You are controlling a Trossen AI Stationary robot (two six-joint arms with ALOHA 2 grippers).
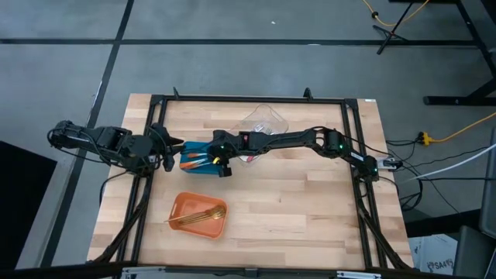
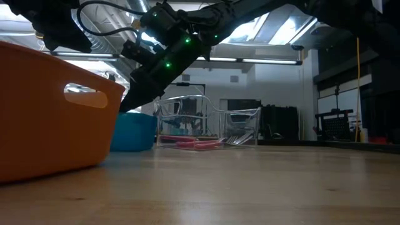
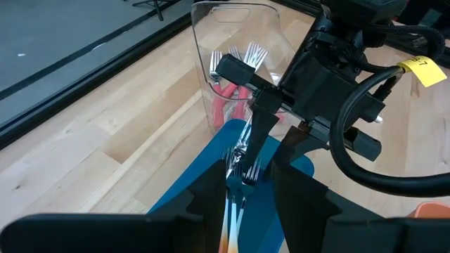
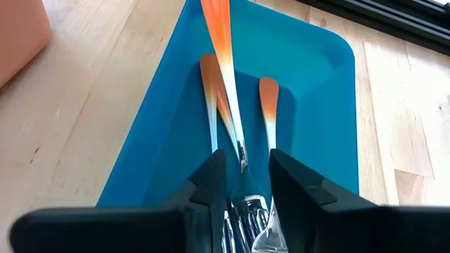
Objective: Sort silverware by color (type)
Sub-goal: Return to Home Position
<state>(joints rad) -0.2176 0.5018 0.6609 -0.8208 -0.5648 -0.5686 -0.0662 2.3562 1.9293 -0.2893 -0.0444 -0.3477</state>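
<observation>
The blue container (image 1: 190,149) holds four silver forks with orange handles (image 4: 211,91). One of them (image 4: 226,63) slants, its handle raised toward the container's left end. My right gripper (image 4: 242,190) reaches into the container from the right and stands open. Its fingers stand on either side of the fork tines (image 3: 239,169). My left gripper (image 3: 246,204) is open at the container's left end (image 1: 169,155); it does not touch the container. Red-handled forks (image 3: 225,95) lie in the clear container (image 1: 267,120). Gold forks (image 1: 203,217) lie in the orange container (image 1: 180,203).
The clear container stands just beyond the blue one toward the far edge, under my right arm (image 1: 294,139). The orange container is near the front left. A black frame (image 1: 232,99) runs round the wooden table (image 1: 310,217), and bare wood lies at the front right.
</observation>
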